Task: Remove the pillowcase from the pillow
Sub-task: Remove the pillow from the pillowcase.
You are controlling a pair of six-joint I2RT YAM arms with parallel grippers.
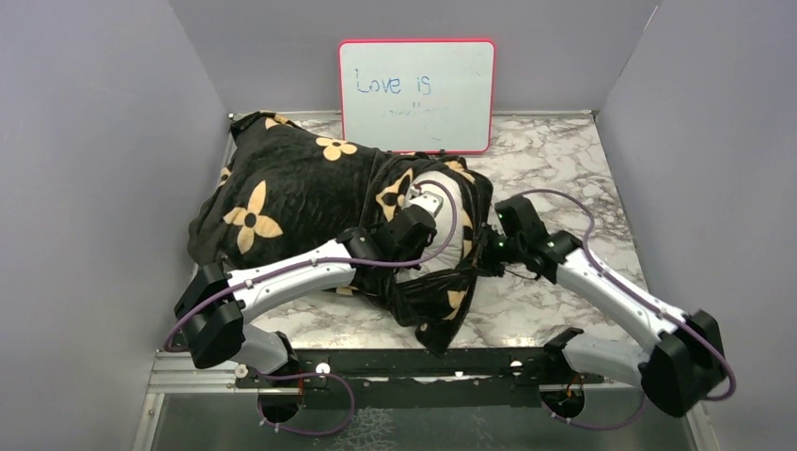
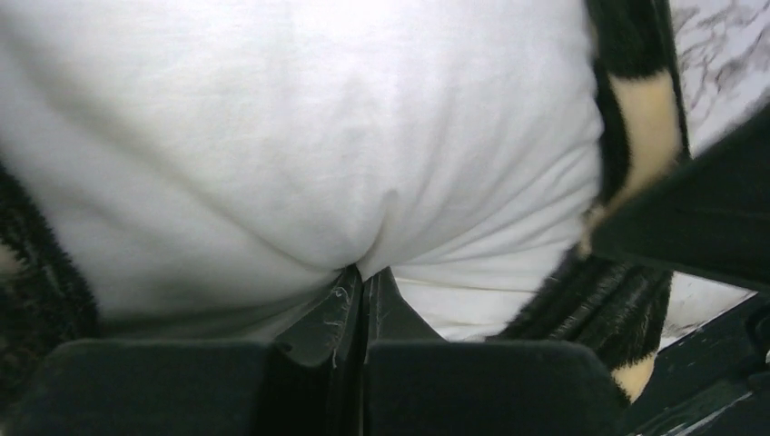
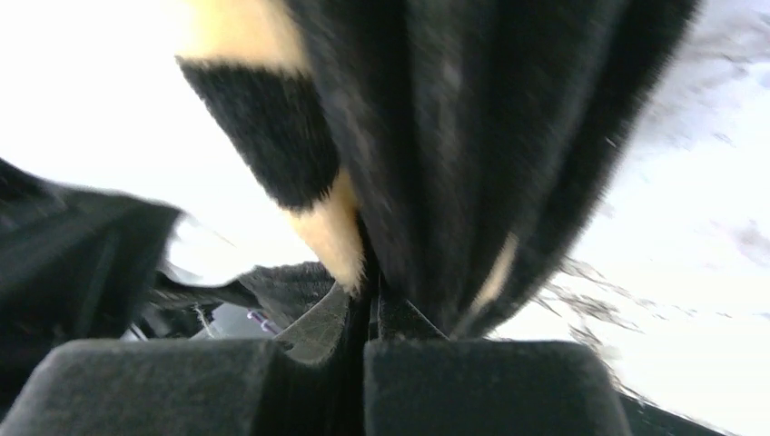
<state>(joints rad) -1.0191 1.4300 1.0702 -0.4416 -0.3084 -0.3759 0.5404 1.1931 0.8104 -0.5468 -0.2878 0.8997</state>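
Note:
The black pillowcase [image 1: 282, 193] with tan flowers lies on the left and middle of the table, still round most of the pillow. The white pillow [image 1: 459, 230] shows at the case's open right end. My left gripper [image 1: 428, 209] is shut on a pinch of the white pillow fabric [image 2: 300, 145]; its jaws [image 2: 368, 277] are closed at the fold. My right gripper [image 1: 487, 246] is shut on the black pillowcase edge [image 3: 454, 136], which hangs bunched from its closed jaws [image 3: 370, 289]. The pillowcase hem also shows at the right of the left wrist view [image 2: 636, 118].
A pink-framed whiteboard [image 1: 416, 94] reading "Love is" leans against the back wall. Grey walls close in the left, back and right. Bare marble table [image 1: 564, 169] lies to the right. A metal rail [image 1: 395, 362] runs along the near edge.

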